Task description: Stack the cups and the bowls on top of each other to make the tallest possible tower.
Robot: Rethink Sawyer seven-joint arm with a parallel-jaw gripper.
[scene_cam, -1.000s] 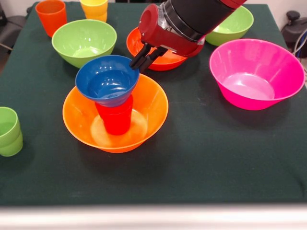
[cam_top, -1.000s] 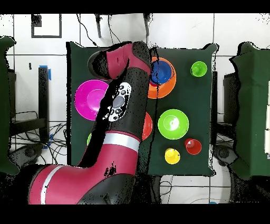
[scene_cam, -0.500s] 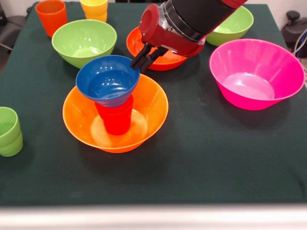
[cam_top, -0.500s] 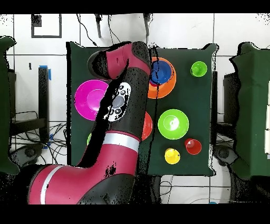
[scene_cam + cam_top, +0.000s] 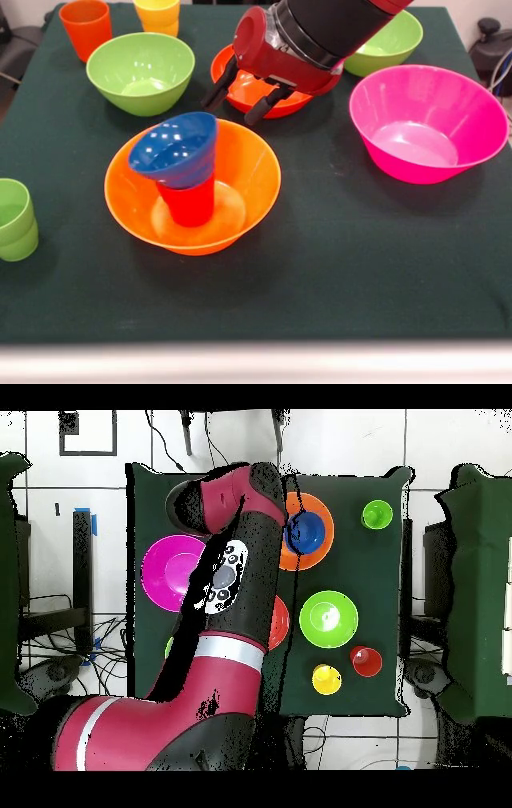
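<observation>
A large orange bowl (image 5: 260, 172) (image 5: 325, 552) stands mid-table as the tower's base. Inside it a red cup (image 5: 188, 206) stands upright. The small blue bowl (image 5: 172, 148) (image 5: 307, 532) rests on that cup, tilted, with its right rim raised. My gripper (image 5: 238, 99) hangs just behind and right of the blue bowl, open and touching nothing, its fingers (image 5: 216, 88) spread wide. In the overhead view the arm hides the gripper. A light green cup stands at the front view's left edge.
A light green bowl (image 5: 140, 72) (image 5: 328, 618), an orange cup (image 5: 86, 28) and a yellow cup (image 5: 158, 14) stand at the back left. A red-orange bowl (image 5: 290, 102) lies behind the gripper. A pink bowl (image 5: 428, 124) (image 5: 170, 572) and a second green bowl (image 5: 392, 40) are on the right.
The gripper has opened and let go of the blue bowl's rim. The blue bowl has tipped over to a slant on the red cup.
</observation>
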